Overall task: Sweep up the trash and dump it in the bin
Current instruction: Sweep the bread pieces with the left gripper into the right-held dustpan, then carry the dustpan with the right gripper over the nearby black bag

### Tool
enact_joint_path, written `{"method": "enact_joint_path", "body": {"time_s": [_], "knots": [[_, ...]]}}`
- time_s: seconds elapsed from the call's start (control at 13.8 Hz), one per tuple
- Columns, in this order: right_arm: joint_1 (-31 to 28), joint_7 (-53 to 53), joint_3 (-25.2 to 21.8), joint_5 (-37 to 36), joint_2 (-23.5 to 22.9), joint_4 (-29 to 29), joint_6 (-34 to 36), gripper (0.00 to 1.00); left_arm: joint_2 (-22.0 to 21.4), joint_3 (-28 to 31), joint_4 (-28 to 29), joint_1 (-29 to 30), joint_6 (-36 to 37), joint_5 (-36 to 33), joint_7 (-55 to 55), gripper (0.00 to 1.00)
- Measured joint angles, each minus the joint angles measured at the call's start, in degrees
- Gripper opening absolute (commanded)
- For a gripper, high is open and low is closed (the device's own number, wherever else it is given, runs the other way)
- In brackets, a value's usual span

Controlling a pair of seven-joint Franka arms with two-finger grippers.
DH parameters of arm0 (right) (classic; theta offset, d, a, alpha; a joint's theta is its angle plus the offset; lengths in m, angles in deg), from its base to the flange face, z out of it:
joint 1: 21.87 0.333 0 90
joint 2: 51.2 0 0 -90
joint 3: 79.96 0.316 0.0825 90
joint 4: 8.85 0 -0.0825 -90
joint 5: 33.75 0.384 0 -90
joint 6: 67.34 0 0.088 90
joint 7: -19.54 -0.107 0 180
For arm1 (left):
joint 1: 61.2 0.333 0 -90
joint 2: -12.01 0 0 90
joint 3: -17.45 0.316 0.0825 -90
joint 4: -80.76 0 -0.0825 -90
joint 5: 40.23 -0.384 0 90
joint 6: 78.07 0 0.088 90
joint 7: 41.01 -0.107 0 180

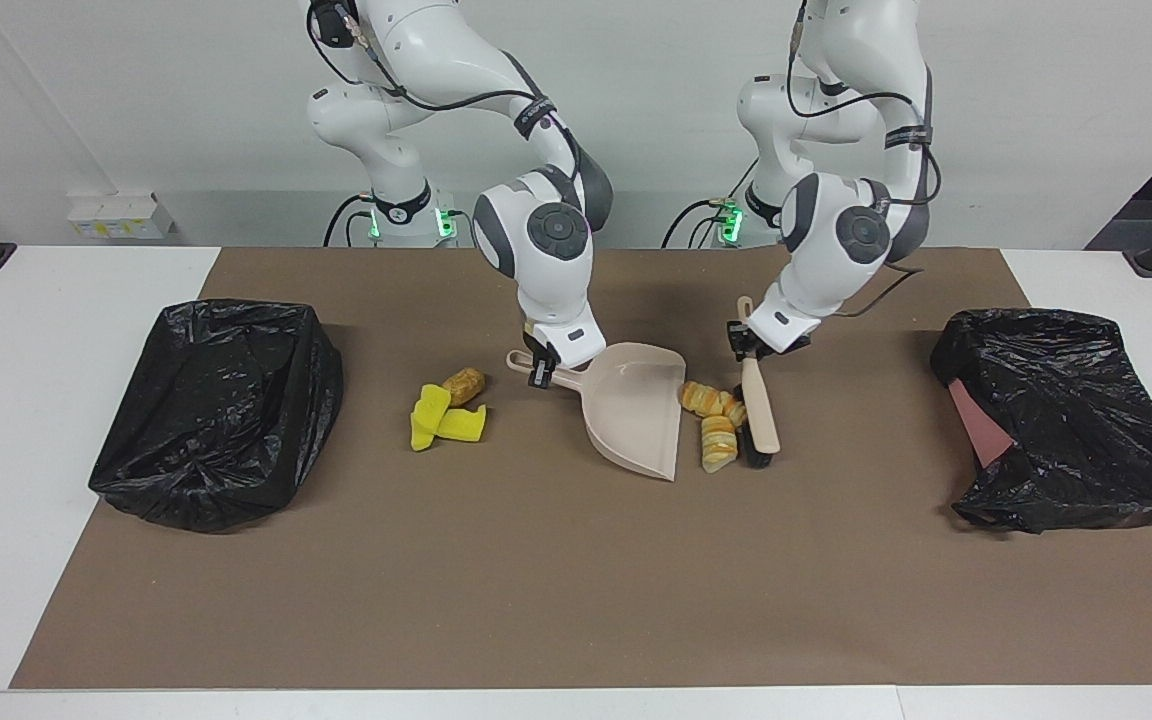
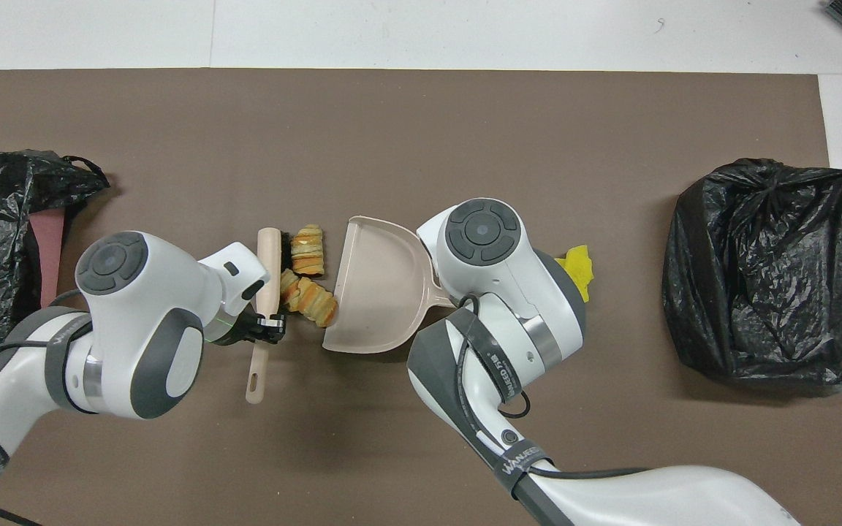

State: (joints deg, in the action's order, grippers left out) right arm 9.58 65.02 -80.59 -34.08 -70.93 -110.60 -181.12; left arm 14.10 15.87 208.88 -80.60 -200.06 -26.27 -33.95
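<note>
The sweep is judged to be at an early stage: nothing is yet seen in the flat beige plastic dustpan [image 1: 636,415], and neither of the two black plastic bin bags has taken any trash. One crumpled bag [image 1: 218,410] is set at the right arm's end of the brown mat on the tabletop [image 1: 556,590], the other [image 1: 1066,415] at the left arm's end, both well apart from the work in the middle.

The dustpan is held by its handle in the right end effector [image 1: 539,372], pressed together on it, with the open lip turned toward the golden-brown croissant-like pastries [image 1: 714,420]. These are pushed from their other flank by the beige wooden brush with black bristles [image 1: 759,415], whose handle is pinched in the left end effector [image 1: 744,348]. The pastries seem to touch the lip, though this is hard to confirm.

Still to be gathered, beside the dustpan's handle toward the right arm's end, are the yellow sponge pieces with green backing [image 1: 441,420] and the small brown bread roll [image 1: 464,384]. Items lie between dustpan and either bag.
</note>
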Motion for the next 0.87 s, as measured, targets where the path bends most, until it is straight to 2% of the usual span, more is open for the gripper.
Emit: {"method": "enact_joint_path", "body": {"time_s": [0.36,0.65,0.87], "knots": [[-0.1,-0.1,0.0,0.0,0.0,-0.2,0.0,0.00,-0.2,-0.4,-0.1,-8.8,-0.6,6.4,0.3,0.00],[-0.2,-0.2,0.0,0.0,0.0,-0.3,0.0,0.00,-0.6,0.9,-1.2,-9.2,-0.6,6.8,1.1,0.00],[-1.9,-0.2,-0.1,0.0,0.7,-0.2,0.0,0.00,-1.9,1.5,-2.0,-6.7,0.3,5.9,3.8,0.00]]}}
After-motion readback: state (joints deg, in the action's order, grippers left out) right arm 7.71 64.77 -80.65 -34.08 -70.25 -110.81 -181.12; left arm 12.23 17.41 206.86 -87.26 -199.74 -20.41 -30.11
